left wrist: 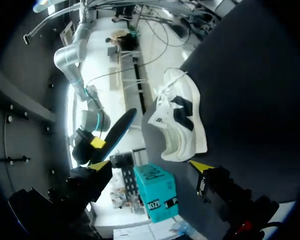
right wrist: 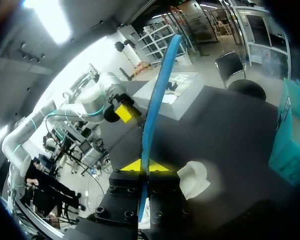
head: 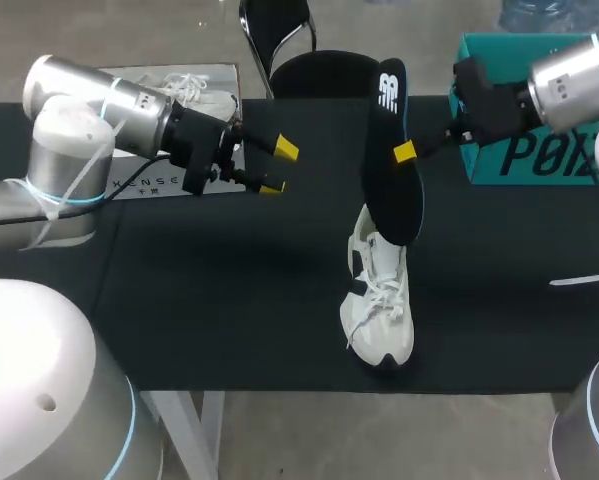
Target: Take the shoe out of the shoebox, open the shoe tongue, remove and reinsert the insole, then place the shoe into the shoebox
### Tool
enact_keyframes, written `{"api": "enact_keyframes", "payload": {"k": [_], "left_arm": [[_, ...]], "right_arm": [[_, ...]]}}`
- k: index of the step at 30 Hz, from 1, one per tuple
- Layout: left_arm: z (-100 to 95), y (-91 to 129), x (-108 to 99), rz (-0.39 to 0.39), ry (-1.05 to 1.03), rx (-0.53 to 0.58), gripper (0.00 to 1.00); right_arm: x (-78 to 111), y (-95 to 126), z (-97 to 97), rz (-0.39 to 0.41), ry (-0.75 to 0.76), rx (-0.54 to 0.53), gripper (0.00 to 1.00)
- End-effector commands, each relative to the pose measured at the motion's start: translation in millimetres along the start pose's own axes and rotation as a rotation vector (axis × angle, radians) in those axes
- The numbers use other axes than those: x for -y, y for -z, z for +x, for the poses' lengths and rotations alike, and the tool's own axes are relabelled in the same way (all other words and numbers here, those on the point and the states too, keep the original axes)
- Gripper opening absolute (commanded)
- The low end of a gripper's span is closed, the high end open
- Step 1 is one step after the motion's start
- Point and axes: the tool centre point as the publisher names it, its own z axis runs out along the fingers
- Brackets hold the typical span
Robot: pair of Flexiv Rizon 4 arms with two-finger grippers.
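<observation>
A white shoe (head: 379,300) lies on the black table (head: 209,300), near its front edge and outside the box. Above it, my right gripper (head: 406,152) is shut on a black insole (head: 391,120), which hangs upright with its lower end at the shoe's opening. In the right wrist view the insole (right wrist: 161,85) shows edge-on as a blue strip clamped in my right gripper (right wrist: 145,165). My left gripper (head: 279,168) stands open and empty, in the air to the left of the insole. The left wrist view has my left gripper (left wrist: 150,165) wide apart, with the shoe (left wrist: 182,125) ahead of it.
The teal shoebox (head: 539,150) stands at the back right, behind my right arm. A white flat box (head: 179,90) holding another white shoe sits at the back left behind my left arm. A white strip (head: 584,278) sticks out from my right arm over the table.
</observation>
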Motion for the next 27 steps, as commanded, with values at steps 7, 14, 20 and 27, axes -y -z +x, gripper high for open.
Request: {"api": "enact_keyframes", "payload": {"k": [7,14,20,27], "left_arm": [[16.8,11,23,-0.084,0.296,0.046,1.0],[16.8,11,23,-0.084,0.296,0.046,1.0],[16.8,11,23,-0.084,0.296,0.046,1.0],[16.8,11,23,-0.084,0.296,0.046,1.0]], "right_arm": [[-9.0,6,-10.4,-0.006,0.016,0.031,0.0],[-31.9,-1,-26.9,0.01,0.038,0.036,0.0],[-47.0,-7,-46.9,0.029,0.04,0.038,0.0],[-51.7,-17,-67.4,0.041,0.035,0.041,0.0]]}}
